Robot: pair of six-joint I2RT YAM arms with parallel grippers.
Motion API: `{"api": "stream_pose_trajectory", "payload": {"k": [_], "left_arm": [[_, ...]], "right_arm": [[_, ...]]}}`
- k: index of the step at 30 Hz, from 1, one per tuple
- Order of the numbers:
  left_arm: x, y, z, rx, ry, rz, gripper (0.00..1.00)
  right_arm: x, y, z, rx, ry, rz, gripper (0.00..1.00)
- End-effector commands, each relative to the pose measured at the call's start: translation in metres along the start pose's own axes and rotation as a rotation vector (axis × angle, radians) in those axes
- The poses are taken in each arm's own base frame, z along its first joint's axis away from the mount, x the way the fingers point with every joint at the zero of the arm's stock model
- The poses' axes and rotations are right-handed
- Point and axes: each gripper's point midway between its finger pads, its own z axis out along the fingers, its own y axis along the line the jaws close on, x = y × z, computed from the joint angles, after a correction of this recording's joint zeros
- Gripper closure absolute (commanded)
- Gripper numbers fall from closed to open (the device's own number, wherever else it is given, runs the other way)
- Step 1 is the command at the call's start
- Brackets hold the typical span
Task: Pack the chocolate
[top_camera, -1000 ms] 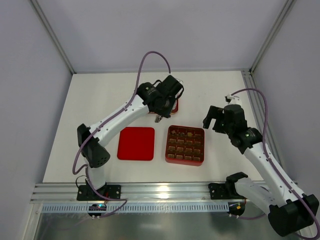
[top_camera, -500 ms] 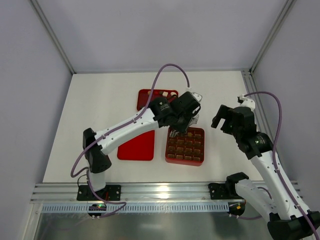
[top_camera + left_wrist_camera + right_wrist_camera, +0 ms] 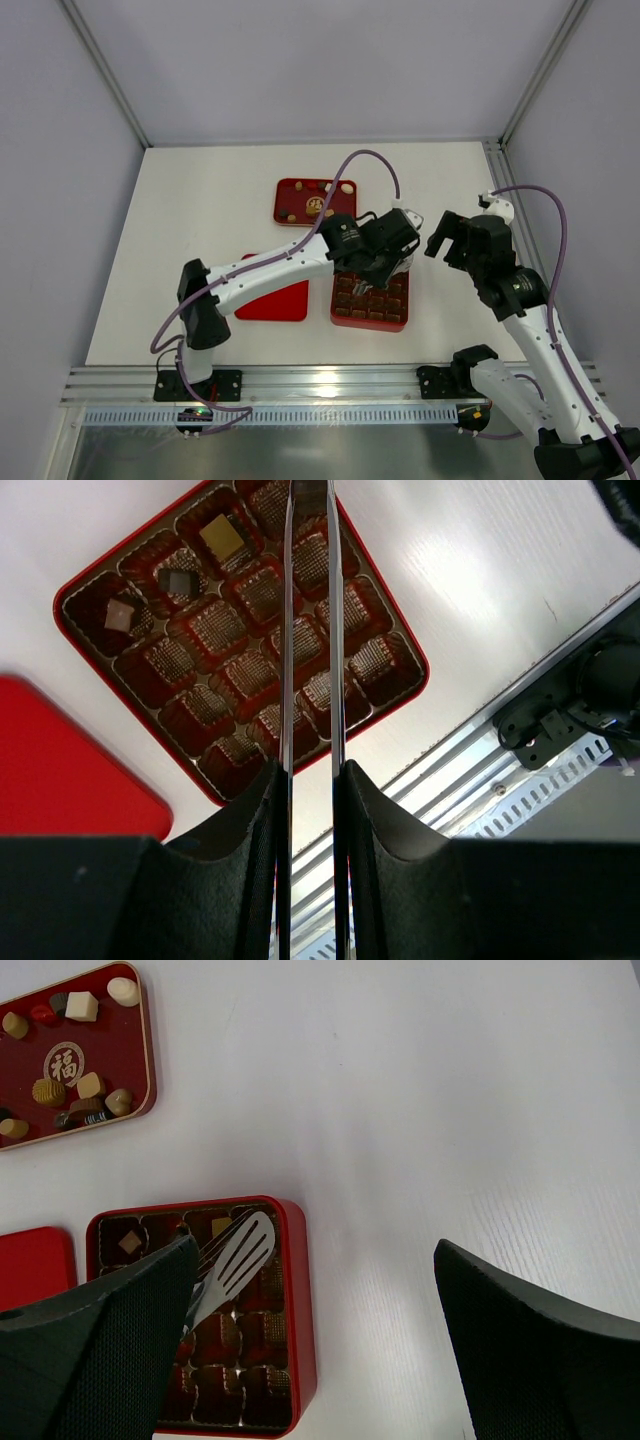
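**Three pieces sitting in the box, the rest lying on the tray**

The chocolate (image 3: pixel 81 1006) is lying in two places. Most pieces are sitting loose on a shallow, dark-red rectangular tray (image 3: pixel 112 1035) that is carrying a round gold emblem, at the far side of the white counter (image 3: pixel 420 1080). They are cream-white, tan and dark brown bites, some squarish and some roundish. They are lying flat and facing no shared direction, and none is showing a clear long axis.

Three more pieces are sitting one to a cell in the glossy red square box (image 3: pixel 303 1310), all in the row nearest the tray. The remaining cells are showing only their ribbed brown-gold liners.

A flat red lid (image 3: pixel 270 300) with rounded corners is lying just beside the box, on its left.

The left end effector (image 3: pixel 310 780) is clamping a pair of slotted metal tongs (image 3: pixel 240 1260), its black fingers pressing the two thin shiny blades close together. The tongs' long axis is running straight out from the fingers, and the flat slotted head is hovering over the box. Whether a piece is sitting between the tips cannot be told.

The right end effector (image 3: pixel 312 1250) is hanging over the counter to the right of the box, its fingers spread wide and holding nothing.
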Motion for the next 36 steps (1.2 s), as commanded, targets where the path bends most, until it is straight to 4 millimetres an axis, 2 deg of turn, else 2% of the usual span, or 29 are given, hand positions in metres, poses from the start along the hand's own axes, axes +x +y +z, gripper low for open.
{"api": "stream_pose_trajectory", "payload": {"k": [1,7,16,23,28,31,34,36], "left_arm": [[-0.005,-0.005,0.003,0.017,-0.027,-0.020,0.74],[-0.001,-0.001,0.008,-0.003,-0.019,-0.013,0.74],[0.000,0.002,0.016,-0.028,-0.010,0.003,0.68],[-0.001,0.006,0.014,-0.045,-0.017,0.011,0.60],[-0.005,0.007,0.011,-0.048,-0.028,0.018,0.59],[-0.011,0.010,0.003,-0.064,-0.052,0.027,0.59],[-0.026,0.018,-0.012,-0.065,-0.100,0.010,0.59],[-0.035,0.034,-0.024,-0.085,-0.127,-0.014,0.59]], "right_arm": [[-0.008,0.000,-0.004,-0.007,-0.034,0.011,0.00],[-0.005,0.003,-0.001,-0.018,-0.025,0.008,0.00],[-0.005,0.004,0.000,-0.028,-0.025,0.008,0.00],[-0.004,0.005,0.000,-0.036,-0.024,0.007,0.00],[-0.003,0.006,0.000,-0.038,-0.021,0.006,0.00],[-0.004,0.007,0.000,-0.045,-0.023,0.007,0.00],[-0.004,0.010,0.002,-0.058,-0.020,0.003,0.00],[-0.003,0.012,0.004,-0.065,-0.013,-0.002,0.00]]}}
